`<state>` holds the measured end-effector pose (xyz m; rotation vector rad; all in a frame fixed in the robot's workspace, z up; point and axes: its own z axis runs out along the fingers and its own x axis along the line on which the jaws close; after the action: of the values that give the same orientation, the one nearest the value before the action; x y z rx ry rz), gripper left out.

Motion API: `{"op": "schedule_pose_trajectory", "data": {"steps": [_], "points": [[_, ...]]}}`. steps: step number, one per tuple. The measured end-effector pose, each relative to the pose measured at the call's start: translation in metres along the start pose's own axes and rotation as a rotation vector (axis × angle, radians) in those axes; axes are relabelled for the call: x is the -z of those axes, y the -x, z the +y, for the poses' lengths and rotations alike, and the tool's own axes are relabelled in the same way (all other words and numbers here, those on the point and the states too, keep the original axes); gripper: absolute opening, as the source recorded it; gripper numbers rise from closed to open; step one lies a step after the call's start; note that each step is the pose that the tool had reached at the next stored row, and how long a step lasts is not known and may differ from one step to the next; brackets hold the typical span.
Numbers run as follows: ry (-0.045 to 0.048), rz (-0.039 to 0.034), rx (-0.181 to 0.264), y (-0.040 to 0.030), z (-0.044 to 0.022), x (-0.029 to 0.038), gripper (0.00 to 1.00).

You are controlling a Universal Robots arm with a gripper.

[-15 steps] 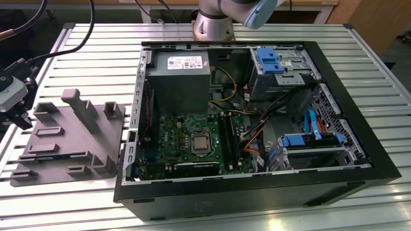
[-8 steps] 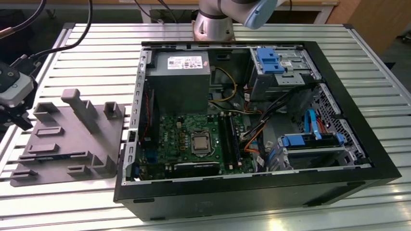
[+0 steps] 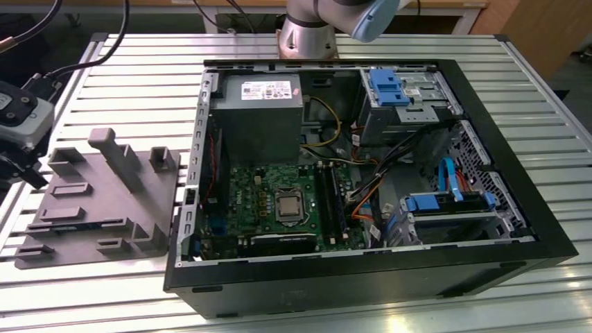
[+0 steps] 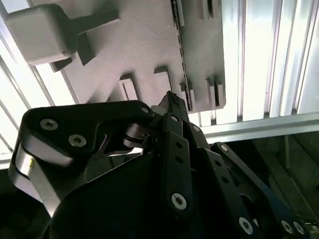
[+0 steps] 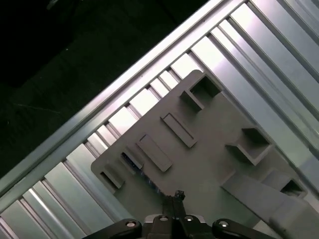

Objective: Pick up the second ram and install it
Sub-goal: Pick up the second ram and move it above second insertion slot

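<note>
Gripper (image 5: 174, 195) seen with fingertips pressed together, nothing held, poised near grey moulded tray (image 3: 111, 208) at exterior view's left. Second ram (image 4: 179, 45) lodged edge-up in tray slot. Judged light, stiff, fragile; best gripped across flat faces, mid-length.

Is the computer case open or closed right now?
Open. In the exterior view the computer case lies on its side with no side panel on it, leaving the motherboard, power supply and cables exposed.
</note>
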<state>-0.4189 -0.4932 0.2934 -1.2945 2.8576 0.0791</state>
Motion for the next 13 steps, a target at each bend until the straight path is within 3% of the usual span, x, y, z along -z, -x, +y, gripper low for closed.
{"op": "schedule_pose_trajectory", "data": {"steps": [13], "points": [[0.0057, 0.0105, 0.237, -0.0001, -0.0002, -0.0038, 0.11]]}}
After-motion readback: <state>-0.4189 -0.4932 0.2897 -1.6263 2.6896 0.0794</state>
